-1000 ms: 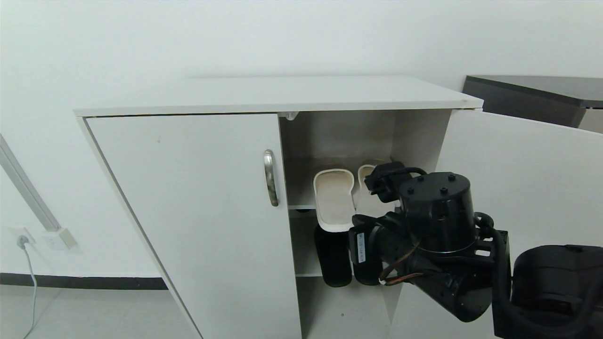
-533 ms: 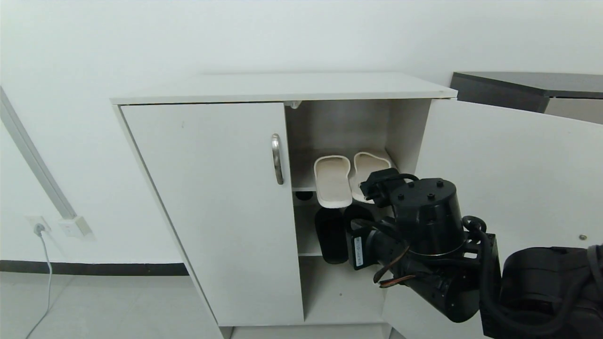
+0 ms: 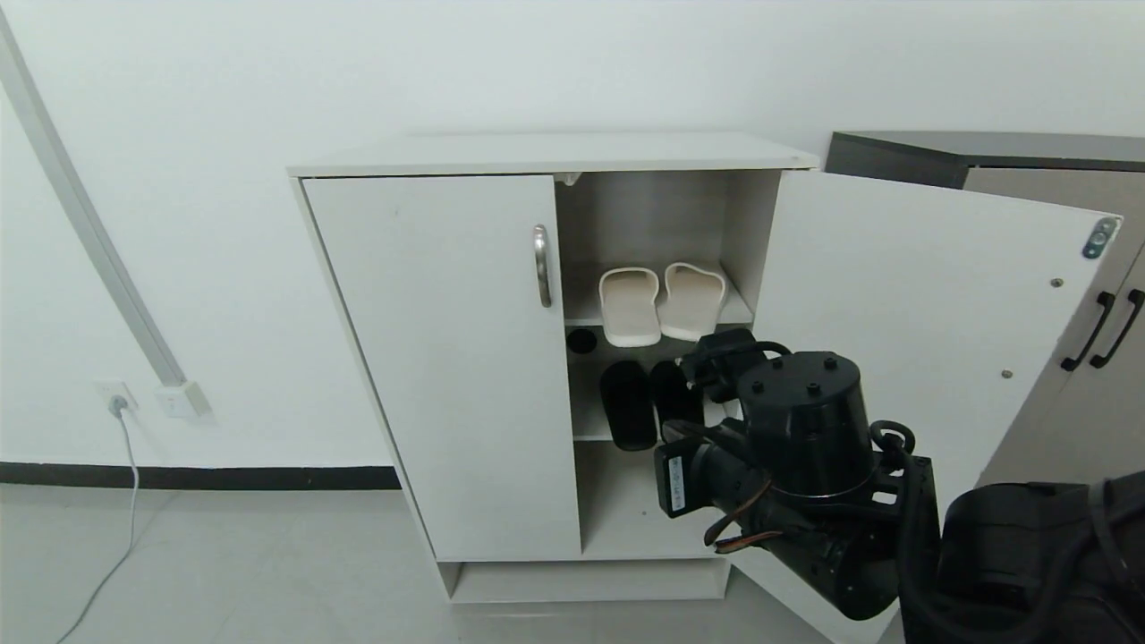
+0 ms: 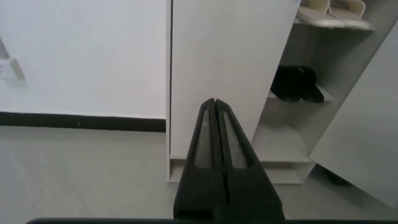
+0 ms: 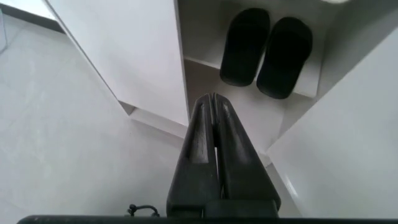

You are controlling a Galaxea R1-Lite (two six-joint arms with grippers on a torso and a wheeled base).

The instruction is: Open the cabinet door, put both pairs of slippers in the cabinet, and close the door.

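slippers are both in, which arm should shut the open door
Right, probably. The right end effector sits just beside the open door, which hangs on the robot's right. The left end effector faces the closed door, farther off.

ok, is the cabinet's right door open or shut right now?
Open. The right door is swung wide, exposing the beige slippers above and the black slippers below. The left door is shut.
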